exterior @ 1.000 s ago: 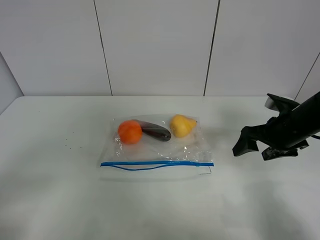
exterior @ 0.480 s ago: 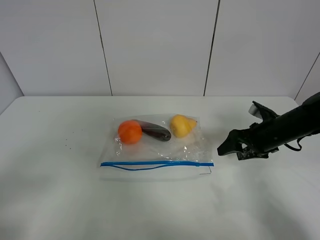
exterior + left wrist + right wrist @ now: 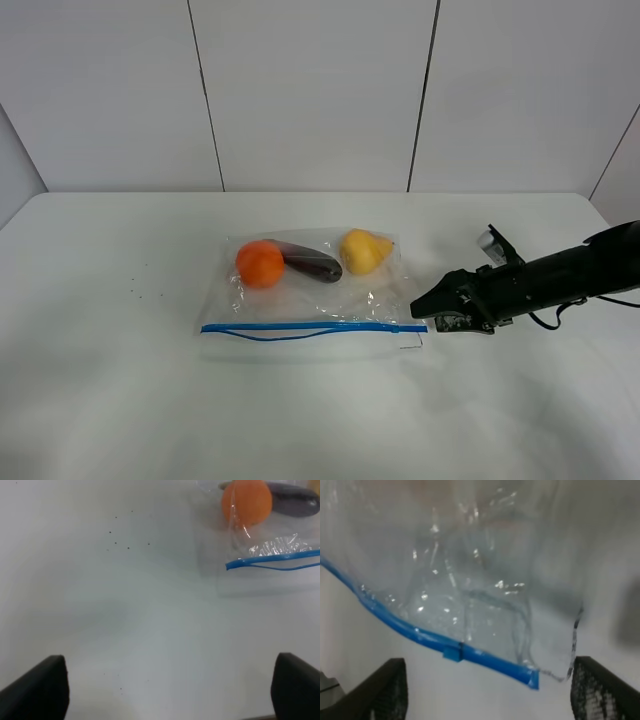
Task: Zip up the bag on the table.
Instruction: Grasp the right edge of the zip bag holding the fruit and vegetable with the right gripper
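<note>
The clear bag lies flat in the middle of the white table. Its blue zipper strip runs along the near edge and gapes on the left part. An orange, a dark eggplant and a yellow fruit show through it. My right gripper is open, low over the table just right of the strip's right end. In the right wrist view the slider and the strip's end lie between its spread fingers. My left gripper is open and empty, away from the bag.
Small dark specks mark the table left of the bag. A white panelled wall rises behind the table's far edge. The left arm does not show in the exterior high view.
My right arm has moved left and down, from beside the table's right edge to the bag's right zipper end. The bag has not moved.
</note>
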Tool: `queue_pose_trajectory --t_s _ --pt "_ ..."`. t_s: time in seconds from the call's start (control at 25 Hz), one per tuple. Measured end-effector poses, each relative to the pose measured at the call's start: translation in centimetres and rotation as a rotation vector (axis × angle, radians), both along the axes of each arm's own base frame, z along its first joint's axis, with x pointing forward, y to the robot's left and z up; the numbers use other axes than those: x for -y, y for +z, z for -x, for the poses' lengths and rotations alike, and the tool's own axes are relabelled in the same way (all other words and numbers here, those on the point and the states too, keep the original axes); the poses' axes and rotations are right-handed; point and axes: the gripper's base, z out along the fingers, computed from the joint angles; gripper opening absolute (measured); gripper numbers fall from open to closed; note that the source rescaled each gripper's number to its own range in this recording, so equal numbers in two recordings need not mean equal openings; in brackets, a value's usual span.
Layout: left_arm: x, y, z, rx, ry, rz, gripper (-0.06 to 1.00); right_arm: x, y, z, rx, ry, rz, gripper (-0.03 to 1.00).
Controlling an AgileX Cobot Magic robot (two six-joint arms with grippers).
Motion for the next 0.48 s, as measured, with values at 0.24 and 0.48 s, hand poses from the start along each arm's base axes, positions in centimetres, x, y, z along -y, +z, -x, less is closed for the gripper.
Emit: queue_pose_trajectory --t_s 0.24,0.48 --pt "0.0 0.0 0.0 0.000 0.000 0.000 1.00 0.0 -0.9 -0.8 0.011 0.005 -0.020 0.79" --pt "0.0 0.0 0.0 0.000 0.000 0.000 1.00 -0.3 -0.9 -2.5 0.018 0.036 -0.099 0.71"
